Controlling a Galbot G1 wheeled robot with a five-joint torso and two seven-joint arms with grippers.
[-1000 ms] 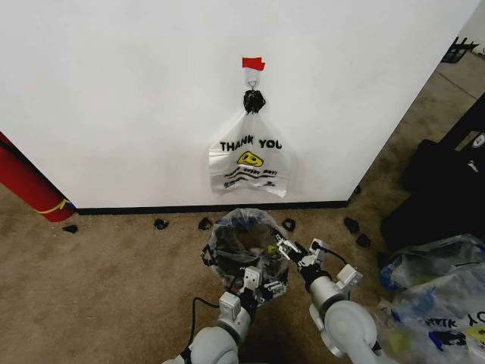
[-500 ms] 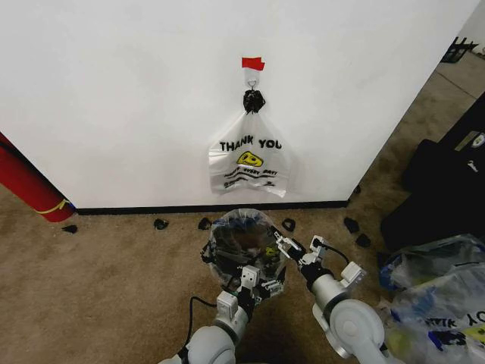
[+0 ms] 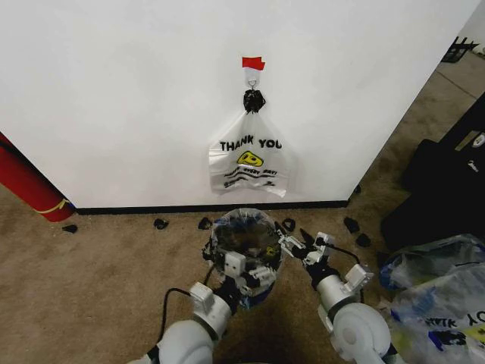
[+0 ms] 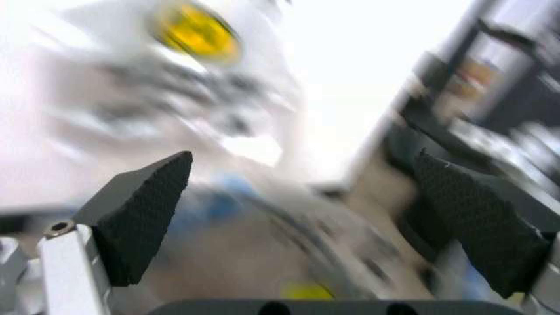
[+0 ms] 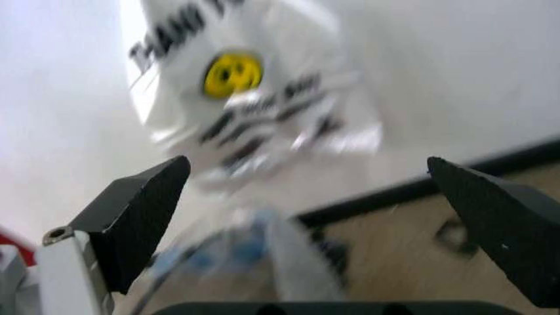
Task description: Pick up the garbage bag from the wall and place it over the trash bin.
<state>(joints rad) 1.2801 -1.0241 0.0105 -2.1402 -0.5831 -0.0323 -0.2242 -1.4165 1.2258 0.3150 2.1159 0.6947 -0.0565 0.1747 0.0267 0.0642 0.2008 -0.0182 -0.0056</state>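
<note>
The garbage bag (image 3: 244,227), clear crinkly plastic with blue patches, is draped over the mouth of the black mesh trash bin (image 3: 214,255), which stands on the carpet just before the wall (image 3: 114,98). My left gripper (image 3: 252,275) is open at the bin's near side, its pads (image 4: 144,216) wide apart with the bag (image 4: 262,216) blurred beyond them. At the bin's right rim, my right gripper (image 3: 301,242) is also open and holds nothing, with the bag (image 5: 236,252) beyond its pads (image 5: 140,216).
A whitish "THANK YOU" bag (image 3: 250,163) hangs from a hook (image 3: 251,76) under red tape (image 3: 252,63). A red cylinder (image 3: 26,186) leans at the left. Small black pieces (image 3: 161,223) lie along the baseboard. A black case (image 3: 443,189) and heaped plastic bags (image 3: 436,296) fill the right.
My left arm has swung out to the left while its gripper stays at the bin's front. The right gripper has shifted slightly right and toward the wall. The bag sits rounder over the rim.
</note>
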